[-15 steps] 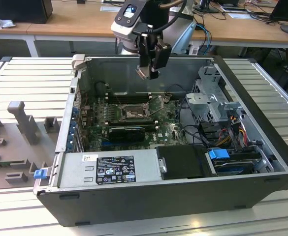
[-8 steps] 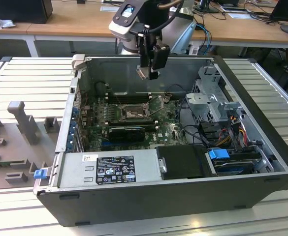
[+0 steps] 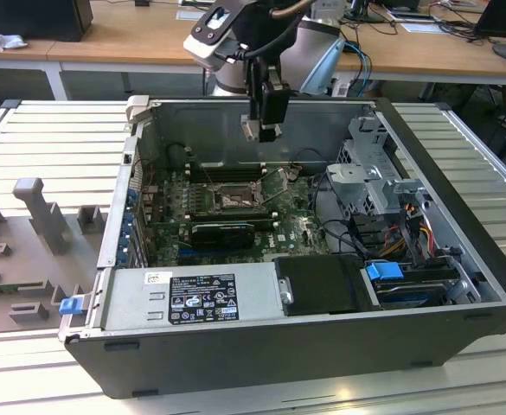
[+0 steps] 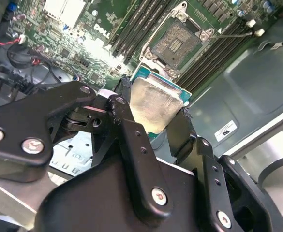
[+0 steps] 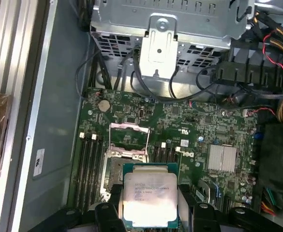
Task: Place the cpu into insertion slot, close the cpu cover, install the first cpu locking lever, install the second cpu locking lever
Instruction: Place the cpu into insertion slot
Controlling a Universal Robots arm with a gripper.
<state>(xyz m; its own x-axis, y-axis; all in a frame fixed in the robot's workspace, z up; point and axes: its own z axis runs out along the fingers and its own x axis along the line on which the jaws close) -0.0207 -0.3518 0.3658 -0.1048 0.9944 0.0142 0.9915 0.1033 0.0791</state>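
Note:
My gripper (image 4: pixel 153 104) is shut on the cpu (image 4: pixel 155 101), a flat square chip with a pale metal top and a green rim, its black fingers (image 4: pixel 126 116) pressing on two opposite edges. In the exterior view the gripper (image 3: pixel 264 130) hangs inside the open computer case, above the green motherboard (image 3: pixel 300 229) and apart from it. The insertion slot (image 4: pixel 175 43) lies uncovered below and a little beyond the chip. In the first wrist view the cpu (image 5: pixel 148 193) hides part of the slot (image 5: pixel 113 174). The cpu cover (image 5: pixel 129 128), a thin silvery frame, stands swung open at the slot's far edge.
Long black memory slots (image 5: pixel 88 164) flank the socket. A metal drive cage (image 5: pixel 165 19) with black cables rises beside the board, and a finned heat sink (image 5: pixel 222 158) sits on it. The case's grey wall (image 3: pixel 322 121) stands close behind the gripper. A power supply (image 3: pixel 201 298) fills the case's front.

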